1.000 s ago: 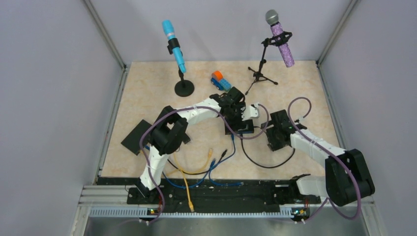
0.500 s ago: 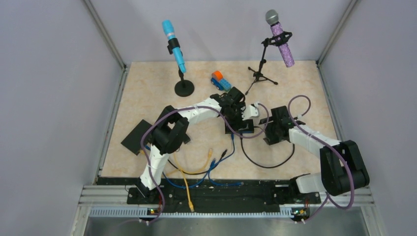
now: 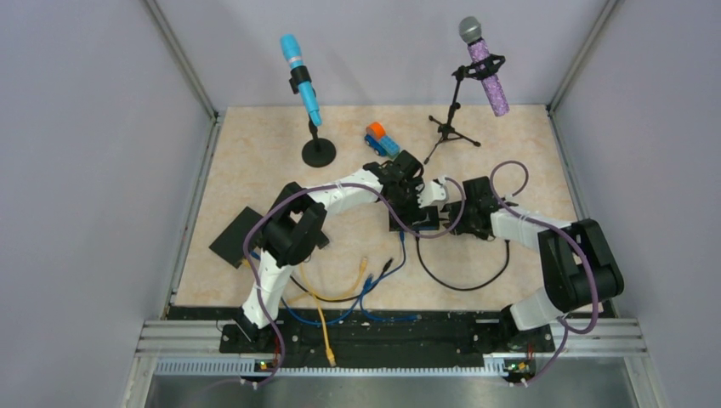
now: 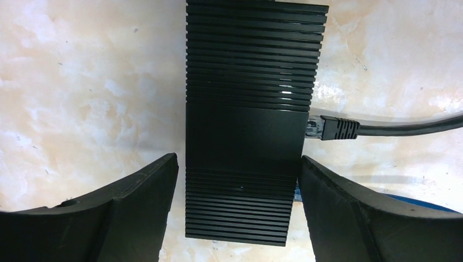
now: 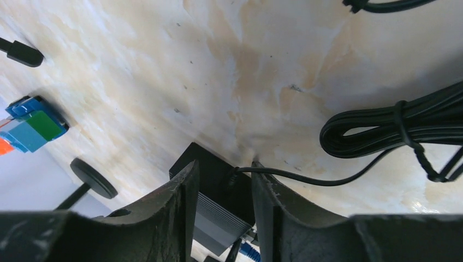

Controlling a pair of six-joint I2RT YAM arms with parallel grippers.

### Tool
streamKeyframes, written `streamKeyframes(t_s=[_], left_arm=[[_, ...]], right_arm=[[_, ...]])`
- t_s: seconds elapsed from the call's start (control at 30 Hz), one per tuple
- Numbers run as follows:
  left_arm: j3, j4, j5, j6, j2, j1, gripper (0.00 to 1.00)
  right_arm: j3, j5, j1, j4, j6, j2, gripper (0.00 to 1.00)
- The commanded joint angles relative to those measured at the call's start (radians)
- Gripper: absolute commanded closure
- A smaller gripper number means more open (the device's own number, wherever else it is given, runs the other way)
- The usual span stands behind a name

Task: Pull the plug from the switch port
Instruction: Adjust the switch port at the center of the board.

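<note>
The switch (image 4: 251, 109) is a black ribbed box lying flat on the marble tabletop, mid-table (image 3: 414, 223). A black plug (image 4: 338, 129) with a black cable sits in a port on its right side. My left gripper (image 4: 238, 159) is open and straddles the switch's near end, the right finger nearly against it, a thin gap on the left. My right gripper (image 5: 225, 166) reaches in from the right (image 3: 463, 219), open but narrow. The plug (image 5: 232, 176) lies just beyond its fingertips, and the cable (image 5: 306, 177) crosses the right finger's tip. Nothing is gripped.
A coiled black cable bundle (image 5: 393, 125) lies right of the switch. Behind stand a blue microphone (image 3: 302, 81) on a round base, a purple microphone (image 3: 485, 68) on a tripod, and a coloured toy (image 3: 382, 140). A flat black box (image 3: 238, 236) and loose yellow and blue cables (image 3: 340, 297) lie near the left arm.
My right arm has swung left up to the switch's plug side and its jaws have narrowed. The left jaws have closed in a little around the switch.
</note>
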Motion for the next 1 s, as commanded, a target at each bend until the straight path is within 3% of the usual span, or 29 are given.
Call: streamKeyframes(t_s=[0.0,0.43,0.57,0.7,0.8,0.87,0.97], left_arm=[[0.033,-0.022,0.019,-0.036,0.001,-0.002,0.15],[0.037,-0.034,0.028,-0.105,0.008,-0.003,0.14],[0.038,-0.03,0.0,-0.104,0.003,-0.003,0.11],[0.036,-0.012,-0.034,-0.121,-0.024,0.0,0.01],[0.008,0.049,-0.044,-0.14,-0.056,0.002,0.01],[-0.009,0.092,-0.037,-0.151,-0.076,0.005,0.01],[-0.045,0.16,-0.014,-0.171,-0.108,0.012,0.01]], right_arm=[[-0.003,0.019,-0.004,-0.016,0.034,0.049,0.6],[0.031,0.067,-0.001,-0.071,-0.058,0.045,0.52],[0.027,0.14,-0.001,-0.134,-0.154,-0.043,0.31],[0.041,0.222,0.0,-0.213,-0.244,-0.166,0.02],[0.073,0.283,-0.013,-0.331,-0.25,-0.253,0.01],[0.063,0.243,-0.041,-0.295,-0.32,-0.305,0.01],[0.027,0.155,-0.089,-0.267,-0.295,-0.367,0.05]])
